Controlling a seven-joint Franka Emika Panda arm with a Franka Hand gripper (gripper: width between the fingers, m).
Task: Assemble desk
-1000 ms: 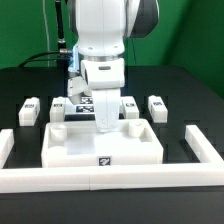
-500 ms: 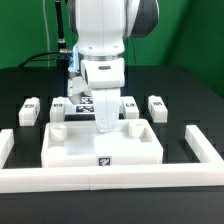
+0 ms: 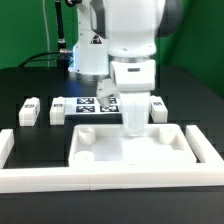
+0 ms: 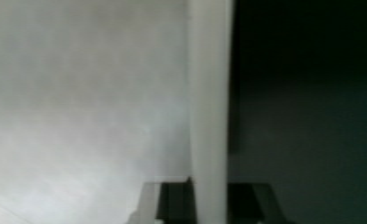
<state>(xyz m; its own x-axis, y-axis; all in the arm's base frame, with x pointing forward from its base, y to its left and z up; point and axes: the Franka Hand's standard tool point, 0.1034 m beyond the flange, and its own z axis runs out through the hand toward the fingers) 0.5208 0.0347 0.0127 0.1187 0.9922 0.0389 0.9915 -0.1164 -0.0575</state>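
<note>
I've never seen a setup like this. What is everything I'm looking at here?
tabletop: one, white, rimmed, centre front of the table, towards the exterior view's right
legs: three visible, white blocks with black-and-white tags, in a row behind the tabletop, two on the exterior view's left and one on its right
marker board: one, white with black tags, flat behind the tabletop
border rails: white, along the front and both sides
table: one, black, under everything
backdrop: green, behind the scene
arm: one, white, above the tabletop
gripper: one, shut on the tabletop's back rim
</note>
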